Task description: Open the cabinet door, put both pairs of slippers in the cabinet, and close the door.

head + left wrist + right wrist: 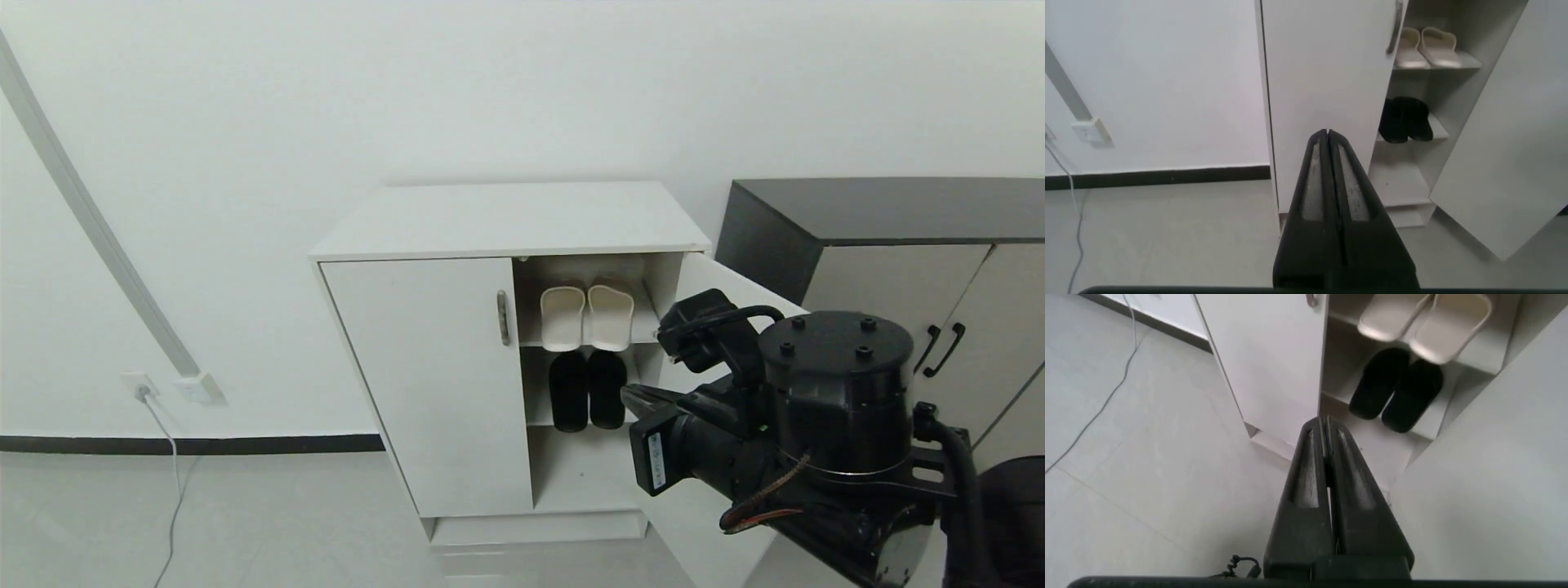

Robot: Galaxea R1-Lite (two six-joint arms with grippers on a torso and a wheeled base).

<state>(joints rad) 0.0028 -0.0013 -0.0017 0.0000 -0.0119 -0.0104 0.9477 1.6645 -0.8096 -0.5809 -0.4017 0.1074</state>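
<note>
**Both pincers shut and empty before the open shoe cabinet, both slipper pairs on its shelves**

The right gripper (1328,420) has its two black fingers pressed together with nothing between them. It hangs above the pale floor, pointing at the foot of the cabinet (506,216), apart from it and lower than the slippers. The left gripper (1327,135) is likewise pressed together and holds nothing. It faces the closed left door (424,384), well short of it.

The white cabinet stands against a white wall. Its right door (1527,139) is swung wide. The beige slippers (586,317) lie side by side on the top shelf. The black slippers (587,390) lie side by side on the shelf just below. A metal handle (503,318) runs upright along the closed door's inner edge.

In the head view the right arm fills the lower right and covers much of the open door. The left wrist view gives that door's inner face nearly whole, along with the bottom shelf. The right wrist view looks steeply down on both pairs, their toes pointing into the cabinet.

To the right of the white cabinet stands a dark-topped cabinet (882,208) with black handles (939,349), close beside the open door. On the wall to the left sit a socket (139,384) and a small white box (198,389). A grey cable (175,482) drops from the socket to the floor. A pale conduit (90,212) slants up from the box. A black skirting strip (188,443) runs along the wall's base.
</note>
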